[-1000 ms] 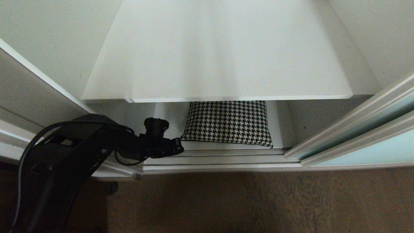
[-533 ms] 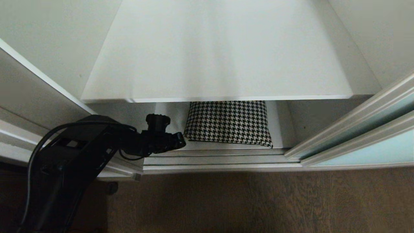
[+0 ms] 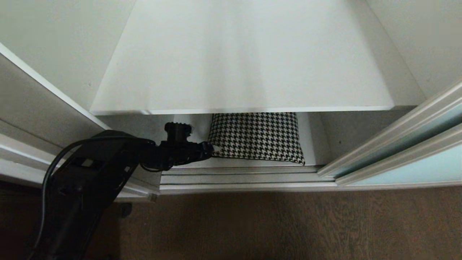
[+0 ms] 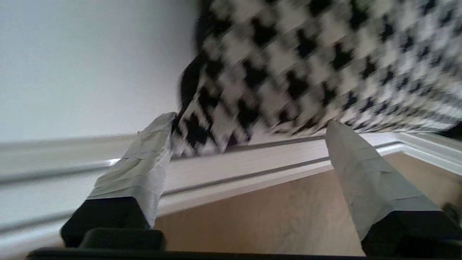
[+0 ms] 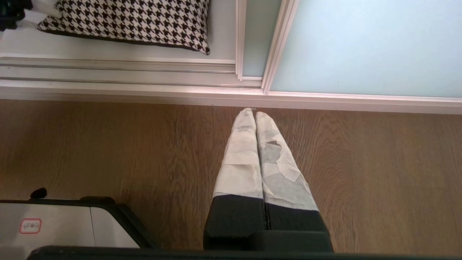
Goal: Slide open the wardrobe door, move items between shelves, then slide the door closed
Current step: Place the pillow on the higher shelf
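The black-and-white houndstooth bundle [image 3: 256, 137] lies on the lower shelf [image 5: 90, 47], under the bare white upper shelf [image 3: 245, 72]. My left gripper [image 3: 208, 148] reaches in from the left at the bundle's near left corner. In the left wrist view this gripper [image 4: 249, 121] is open, its taped fingertips [image 4: 155, 144] wide apart, and the bundle's [image 4: 306, 54] corner sits just past them, ungripped. The sliding wardrobe door [image 3: 415, 166] of frosted aqua glass stands pushed to the right. My right gripper [image 5: 255, 112] hangs shut and empty over the wood floor. The black and orange item is out of view.
The door track [image 3: 238, 177] runs along the wardrobe's bottom front edge. An off-white side post [image 3: 43, 108] stands left of the opening, close to my left arm. Wood floor [image 3: 288, 224] lies in front. Part of my base [image 5: 54, 224] shows beside the right gripper.
My left gripper has opened from shut. It has also moved up and inward from the track to the houndstooth bundle's corner. The right arm and the bundle have stayed put.
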